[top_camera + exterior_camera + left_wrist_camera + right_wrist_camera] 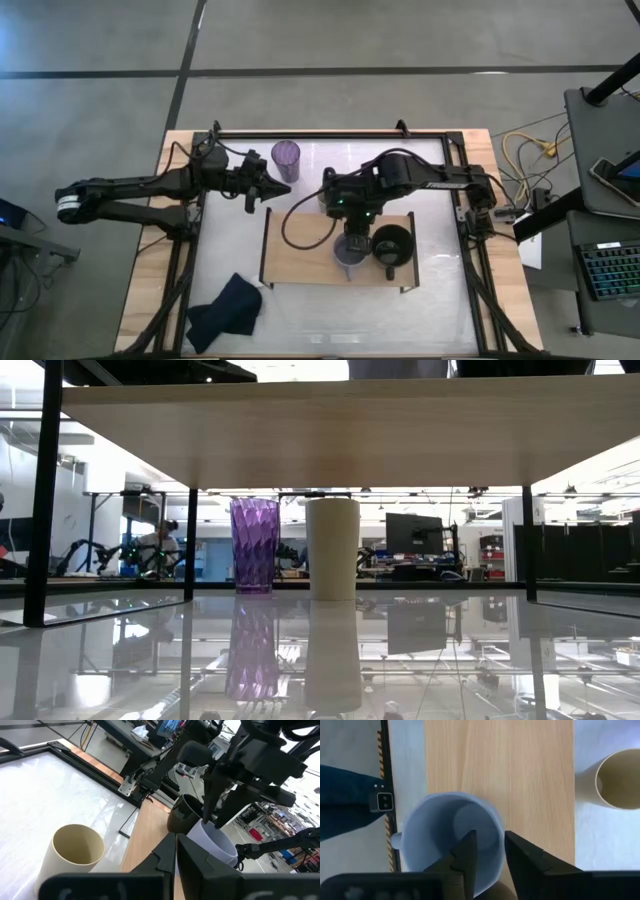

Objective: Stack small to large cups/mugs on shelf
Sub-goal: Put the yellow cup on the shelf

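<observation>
The lavender-grey mug (435,825) stands on its base on the light-wood shelf (300,260), with the black mug (392,245) just to its right. My right gripper (490,840) points down over the lavender mug, narrowly open, one finger inside the rim and one outside. The purple tumbler (286,158) and the pale yellow cup (332,548) stand upright on the white table behind the shelf. My left gripper (272,188) is shut and empty, next to the tumbler. My right gripper's fingers straddle the lavender mug's rim (500,837) from above, on the side opposite the handle (395,840). A strip of the mug's inside shows between the inner finger (467,852) and the wall. I cannot tell whether the outer finger (520,860) touches the rim.
A dark cloth (225,310) lies on the table near the front left, beside the shelf's left end frame. A black metal frame (330,135) runs around the tabletop. The left half of the shelf board is bare.
</observation>
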Action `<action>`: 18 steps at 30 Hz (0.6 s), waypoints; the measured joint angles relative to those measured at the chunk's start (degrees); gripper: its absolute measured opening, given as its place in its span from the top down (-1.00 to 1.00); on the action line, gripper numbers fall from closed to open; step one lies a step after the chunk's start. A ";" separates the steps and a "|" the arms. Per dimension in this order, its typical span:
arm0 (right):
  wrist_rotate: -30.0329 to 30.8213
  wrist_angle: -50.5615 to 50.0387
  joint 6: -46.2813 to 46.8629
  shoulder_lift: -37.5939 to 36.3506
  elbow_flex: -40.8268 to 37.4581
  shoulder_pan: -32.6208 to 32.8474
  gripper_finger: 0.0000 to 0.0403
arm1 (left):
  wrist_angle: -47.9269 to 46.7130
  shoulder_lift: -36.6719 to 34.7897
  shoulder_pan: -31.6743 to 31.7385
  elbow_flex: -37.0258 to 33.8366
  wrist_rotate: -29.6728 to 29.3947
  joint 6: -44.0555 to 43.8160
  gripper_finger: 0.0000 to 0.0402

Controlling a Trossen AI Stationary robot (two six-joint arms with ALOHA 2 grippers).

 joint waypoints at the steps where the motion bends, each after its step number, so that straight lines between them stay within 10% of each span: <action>1: 0.06 -0.06 -0.02 0.00 0.25 0.00 0.51 | 0.00 -0.03 0.00 0.02 0.01 -0.01 1.00; 18: 8.87 -1.60 0.68 0.34 3.53 -6.13 0.44 | 0.08 -0.35 0.00 -0.01 0.01 -0.33 1.00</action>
